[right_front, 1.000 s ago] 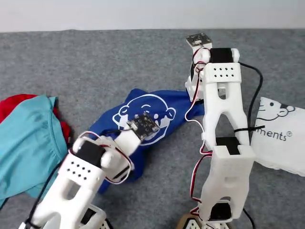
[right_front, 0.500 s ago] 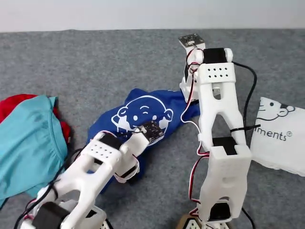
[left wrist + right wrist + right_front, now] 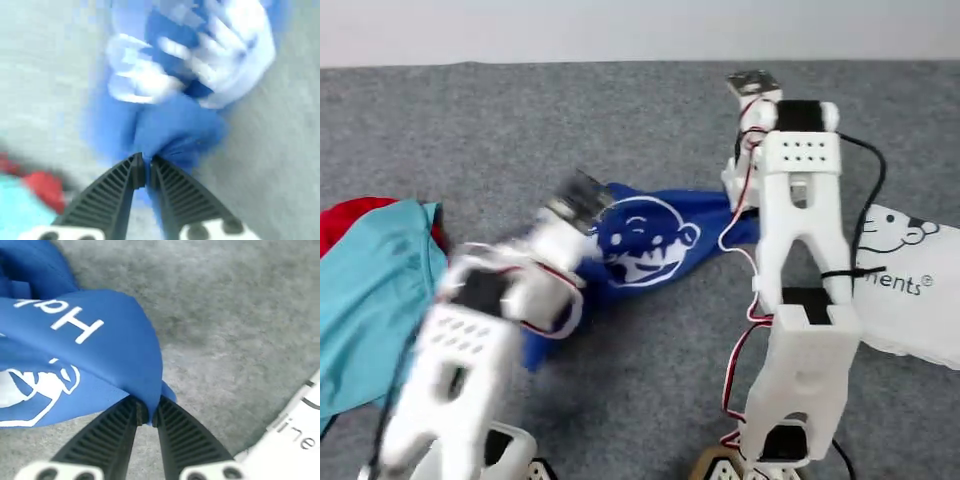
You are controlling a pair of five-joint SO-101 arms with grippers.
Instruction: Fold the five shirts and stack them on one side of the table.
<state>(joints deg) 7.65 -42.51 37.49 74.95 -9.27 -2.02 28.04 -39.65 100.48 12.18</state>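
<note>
**Inspector:** High view. The blue shirt [image 3: 645, 240] lies mid-table, drawn out between the left arm [image 3: 470, 330] and the right arm [image 3: 800, 250]. The teal shirt [image 3: 370, 300] lies over the red shirt [image 3: 345, 215] in a heap at one edge, near the left arm. The white shirt [image 3: 910, 290] sits at the opposite edge, beside the right arm.

**Operator:** Hazard there?

**Inspector:** In my judgement, a wide sweep of the left arm could catch the teal heap and drag it.

**Operator:** Left wrist view?

**Inspector:** The left gripper [image 3: 144, 169] is closed almost tip to tip on a bunched fold of the blue shirt. The bite is shallow, right at the tips. A hard pull could strip the cloth out, and a bunched hold tends to give a crooked fold.

**Operator:** Right wrist view?

**Inspector:** The right gripper [image 3: 146, 412] is clamped on an edge of the blue shirt, jaws nearly together with cloth between them. The white shirt lies close beside it. Uneven pulling by the two arms could free one end and let the shirt collapse. Setting down here could also snag the white shirt.
</note>
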